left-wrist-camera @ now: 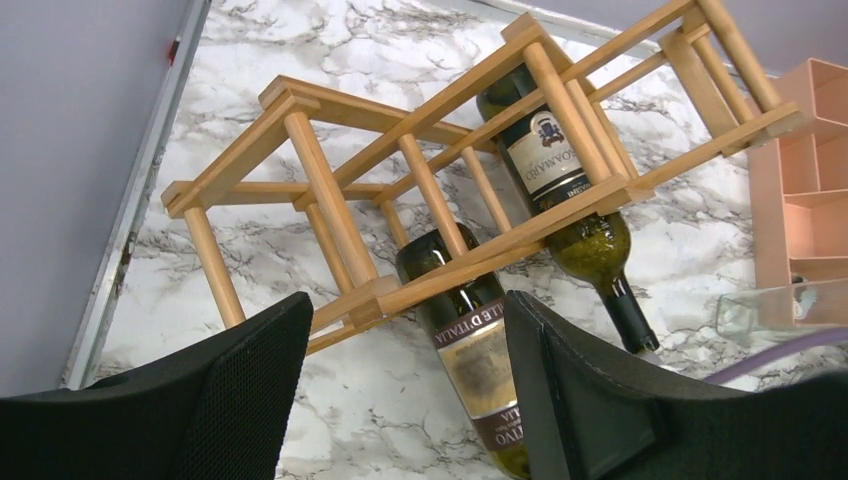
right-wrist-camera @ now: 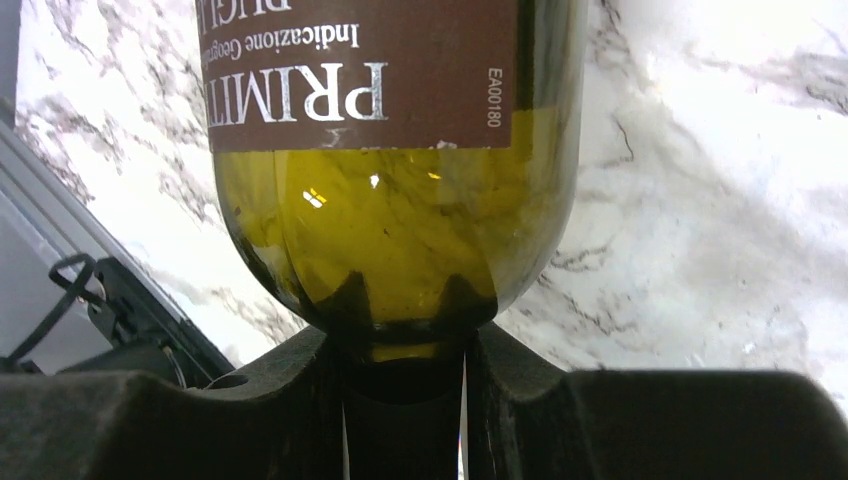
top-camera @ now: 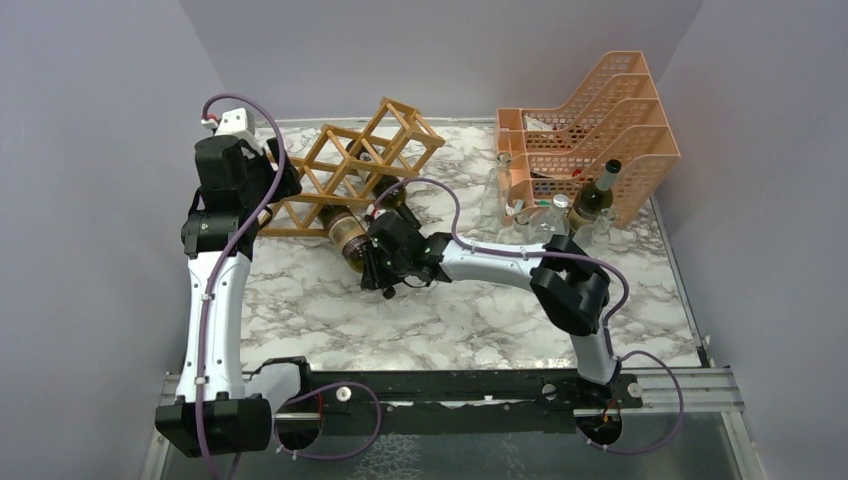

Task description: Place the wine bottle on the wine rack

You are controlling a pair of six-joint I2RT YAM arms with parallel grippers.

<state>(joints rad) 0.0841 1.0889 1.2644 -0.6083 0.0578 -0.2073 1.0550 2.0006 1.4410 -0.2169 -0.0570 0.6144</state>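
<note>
A marble tabletop point(top-camera: 320, 310) lay between plain grey walls. The right tool point(right-wrist-camera: 405, 345) was clamped on the neck of the wine bottle point(right-wrist-camera: 390, 200), probably to feed it base-first into a lower cell of the wine rack point(left-wrist-camera: 330, 200), where its body lay partly inside. The left tool point(left-wrist-camera: 405, 395) hung part-open and empty over the rack, perhaps to steady it. One rack; three wine bottles: the held one, a second bottle point(left-wrist-camera: 560, 160) racked above, and a third bottle point(top-camera: 597, 195) upright by the orange organiser point(top-camera: 620, 120).
</note>
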